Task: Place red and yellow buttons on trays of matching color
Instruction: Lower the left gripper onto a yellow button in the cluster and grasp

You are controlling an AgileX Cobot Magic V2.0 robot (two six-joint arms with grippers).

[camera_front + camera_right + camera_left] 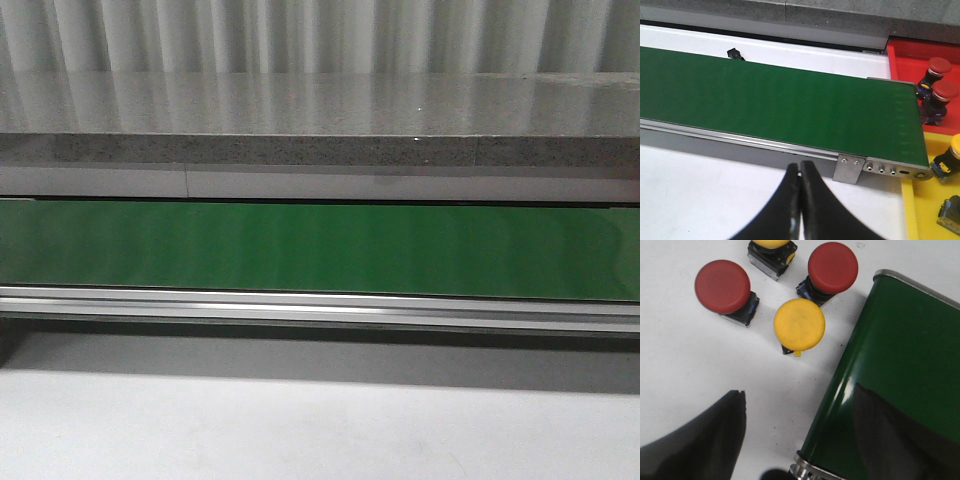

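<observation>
White table (680,365) beside green conveyor belt (900,370): two red buttons (722,286), two yellow buttons (799,324); left jaws apart, right jaws together.

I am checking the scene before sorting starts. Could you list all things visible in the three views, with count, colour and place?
conveyor belt: one, green, across the front view, empty there.
red buttons: two, on the white table beside the belt's end, left wrist view.
yellow buttons: two, same group; one cut off by the picture edge.
red tray: one, past the belt's other end, holding two red buttons.
yellow tray: one, next to the red tray, holding one yellow button and another part I cannot identify.
left end effector: open, empty.
right end effector: shut, empty.
</observation>
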